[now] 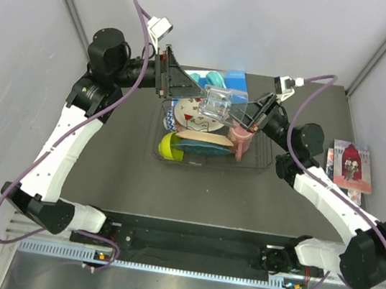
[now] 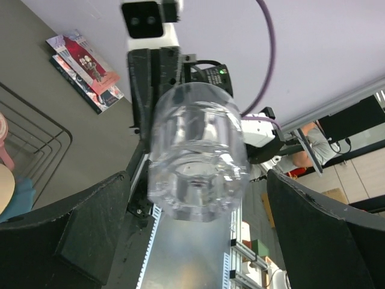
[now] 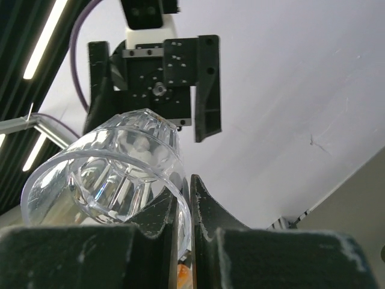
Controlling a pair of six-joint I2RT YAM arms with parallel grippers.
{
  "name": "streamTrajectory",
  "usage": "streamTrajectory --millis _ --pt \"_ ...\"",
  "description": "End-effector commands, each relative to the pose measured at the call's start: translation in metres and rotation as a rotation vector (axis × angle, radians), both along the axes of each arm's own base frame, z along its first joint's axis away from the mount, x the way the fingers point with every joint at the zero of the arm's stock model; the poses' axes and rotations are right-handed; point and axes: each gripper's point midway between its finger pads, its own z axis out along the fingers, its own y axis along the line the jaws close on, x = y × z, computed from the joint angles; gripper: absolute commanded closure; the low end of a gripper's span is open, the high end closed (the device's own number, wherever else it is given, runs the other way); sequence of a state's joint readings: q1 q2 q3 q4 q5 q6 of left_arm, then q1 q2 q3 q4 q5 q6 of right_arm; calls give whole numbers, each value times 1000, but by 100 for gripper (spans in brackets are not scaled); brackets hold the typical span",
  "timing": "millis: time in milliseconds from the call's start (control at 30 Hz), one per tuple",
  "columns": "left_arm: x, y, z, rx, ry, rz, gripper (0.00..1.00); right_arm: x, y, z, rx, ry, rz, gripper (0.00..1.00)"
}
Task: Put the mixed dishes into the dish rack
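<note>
My right jaws pinch the rim of the glass, holding it in the air over the rack (green bowl, plates and mug already inside). My left jaws gape wide around the glass, clear of its walls.

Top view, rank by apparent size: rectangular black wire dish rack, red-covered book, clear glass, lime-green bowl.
1. rectangular black wire dish rack
2. red-covered book
3. clear glass (held up nearer the camera)
4. lime-green bowl
</note>
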State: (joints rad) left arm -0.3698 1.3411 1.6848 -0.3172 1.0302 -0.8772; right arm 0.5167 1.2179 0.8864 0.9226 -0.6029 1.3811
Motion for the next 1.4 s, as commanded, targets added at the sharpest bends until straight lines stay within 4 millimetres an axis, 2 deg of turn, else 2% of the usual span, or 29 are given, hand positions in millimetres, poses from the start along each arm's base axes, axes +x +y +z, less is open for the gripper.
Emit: streamTrajectory --millis 0,100,233,433,533,600,733,1100,1167,1267,1300,1367 --pt "-19 5 25 -36 -126 2 1 -6 -6 28 76 -93 15 100" --pt "-23 6 24 -34 -123 -2 1 -3 -3 25 80 -88 17 100" --pt "-26 5 21 -32 -123 -7 1 -1 -3 31 108 -100 24 100" --pt "-16 4 -1 15 -137 19 1 -2 0 35 113 -99 44 100" --pt "-12 3 -6 26 -151 20 1 -8 -2 36 109 -105 47 100" --pt "-11 2 -7 29 -158 19 1 -13 -3 37 105 -112 54 100" --pt "-14 -4 -5 29 -178 7 1 -11 -2 33 84 -106 45 100" --pt "-9 -15 -6 15 -185 -18 2 -6 16 24 100 -67 86 100" --pt "-9 -16 -5 9 -188 -23 7 -5 18 22 103 -60 87 100" --pt "-10 -18 -6 4 -191 -35 28 -4 19 22 114 -59 84 100" --pt "-9 -19 -8 6 -188 -32 48 -4 19 24 122 -64 85 100" --pt "-9 -19 -10 5 -188 -38 74 -3 20 25 132 -68 89 100"
